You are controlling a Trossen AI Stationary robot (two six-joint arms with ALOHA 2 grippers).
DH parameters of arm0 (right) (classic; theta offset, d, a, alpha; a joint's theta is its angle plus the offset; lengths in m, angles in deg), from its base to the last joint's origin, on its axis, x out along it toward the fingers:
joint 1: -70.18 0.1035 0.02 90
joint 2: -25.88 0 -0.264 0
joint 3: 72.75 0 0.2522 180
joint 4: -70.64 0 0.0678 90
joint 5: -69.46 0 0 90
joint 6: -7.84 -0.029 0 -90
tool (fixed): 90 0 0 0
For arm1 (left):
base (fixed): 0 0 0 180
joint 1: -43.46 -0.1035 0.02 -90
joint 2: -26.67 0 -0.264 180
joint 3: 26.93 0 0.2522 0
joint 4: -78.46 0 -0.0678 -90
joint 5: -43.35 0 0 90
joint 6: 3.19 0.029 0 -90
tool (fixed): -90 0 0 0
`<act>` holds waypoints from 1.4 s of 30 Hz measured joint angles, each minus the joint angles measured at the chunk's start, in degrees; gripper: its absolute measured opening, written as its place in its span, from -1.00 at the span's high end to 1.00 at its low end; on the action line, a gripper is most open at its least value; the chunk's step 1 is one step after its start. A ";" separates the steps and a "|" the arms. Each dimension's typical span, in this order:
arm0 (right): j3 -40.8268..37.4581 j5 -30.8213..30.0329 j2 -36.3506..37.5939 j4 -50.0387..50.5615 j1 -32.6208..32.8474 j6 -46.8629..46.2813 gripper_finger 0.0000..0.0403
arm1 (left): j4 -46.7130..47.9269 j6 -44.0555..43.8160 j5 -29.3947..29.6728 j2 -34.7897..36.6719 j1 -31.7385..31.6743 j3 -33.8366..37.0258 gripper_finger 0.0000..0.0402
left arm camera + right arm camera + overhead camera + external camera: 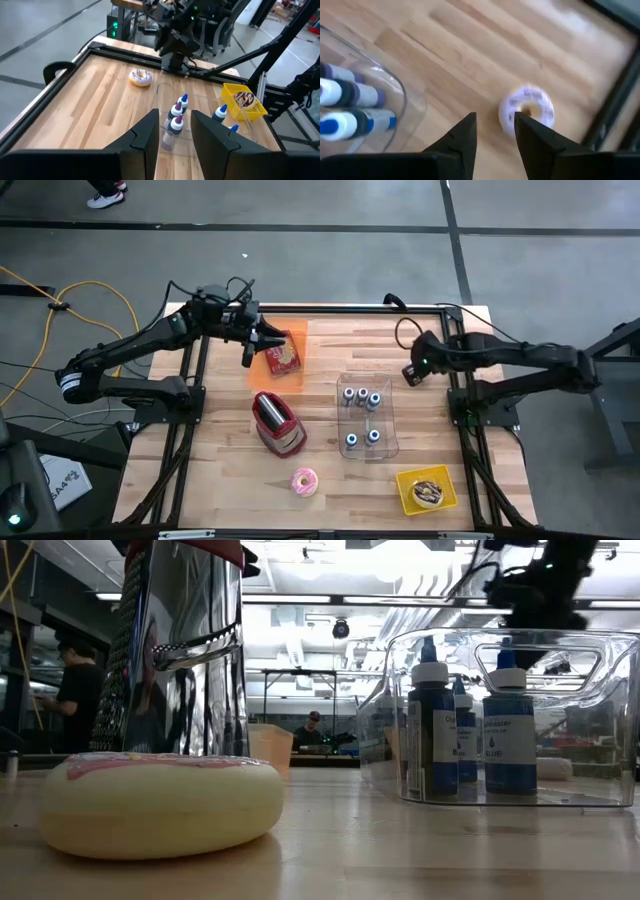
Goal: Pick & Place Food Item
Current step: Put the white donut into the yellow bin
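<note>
I am seeing the left end effector (257, 348) hanging over the orange tray (297, 330), released and empty. The right end effector (410, 374) is sitting released beside the clear bin (390, 425). The pink donut (304, 481) is lying on the tabletop (220, 440) by the red box grater.

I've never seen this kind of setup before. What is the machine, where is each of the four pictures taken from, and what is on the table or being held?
It is a robot with two dark arms at a wooden table. One picture looks straight down, one looks level across the tabletop, and one comes from each wrist, past that arm's own two fingers.

On the table are a red box grater, a clear bin of blue bottles, a pink doughnut, a yellow basket and an orange tray holding a red item.

The left gripper is at that tray and the right gripper is beside the bin. Both are open and hold nothing.
</note>
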 joint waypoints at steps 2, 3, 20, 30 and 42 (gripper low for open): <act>0.00 0.26 -0.93 -3.45 -2.02 5.58 0.41 | 0.58 0.48 0.04 0.00 0.00 0.00 0.46; 0.00 0.35 -1.53 -5.01 -2.92 7.78 0.41 | 0.91 1.01 0.15 0.00 0.00 0.00 0.46; -0.02 1.42 -18.80 -8.64 -17.93 23.46 0.41 | 2.35 0.83 0.11 0.00 0.00 0.00 0.46; -0.02 3.62 -19.84 -10.30 -21.20 27.85 0.41 | 2.35 1.04 0.09 0.00 0.00 0.00 0.46; -0.02 9.30 -19.84 -9.94 -23.75 34.26 0.41 | 2.35 2.79 0.09 0.00 0.00 0.00 0.46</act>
